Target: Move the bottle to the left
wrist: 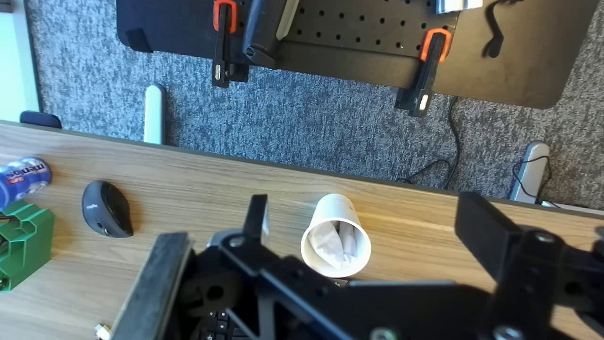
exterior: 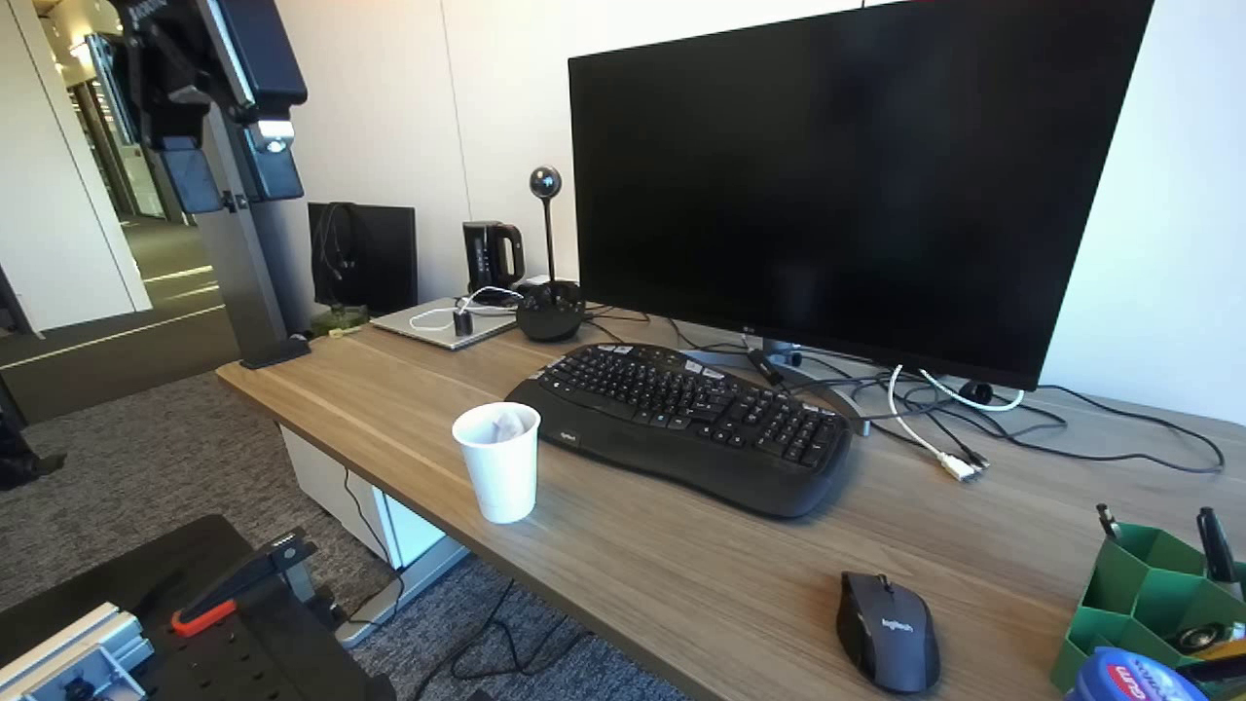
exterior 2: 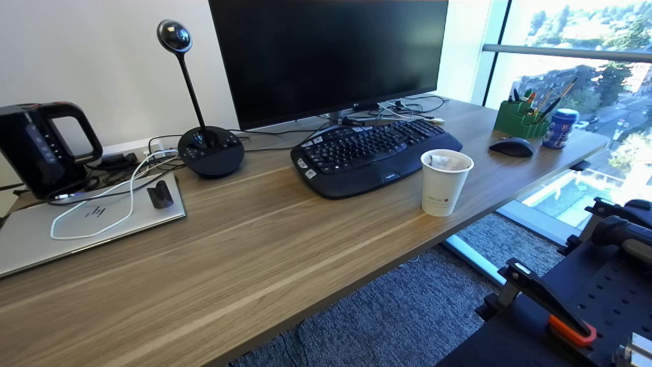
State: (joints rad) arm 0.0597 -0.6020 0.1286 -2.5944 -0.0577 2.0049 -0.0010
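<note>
The blue bottle (exterior 2: 560,128) with a pale top stands upright near the desk's far right in an exterior view. It shows partly at the bottom edge in an exterior view (exterior: 1134,677) and at the left edge of the wrist view (wrist: 23,179), with light lettering. My gripper (wrist: 363,208) is open and empty, its fingers wide apart. It is well away from the bottle, which lies far left of the jaws in the wrist view. The gripper (exterior: 232,185) also hangs high at the top left in an exterior view.
A white paper cup (wrist: 336,236) with crumpled paper stands between the fingers in the wrist view, below them. A green pen holder (exterior 2: 520,120) and a mouse (exterior 2: 512,147) stand beside the bottle. A keyboard (exterior: 681,419), monitor (exterior: 837,195) and silver laptop (exterior 2: 91,219) are on the desk.
</note>
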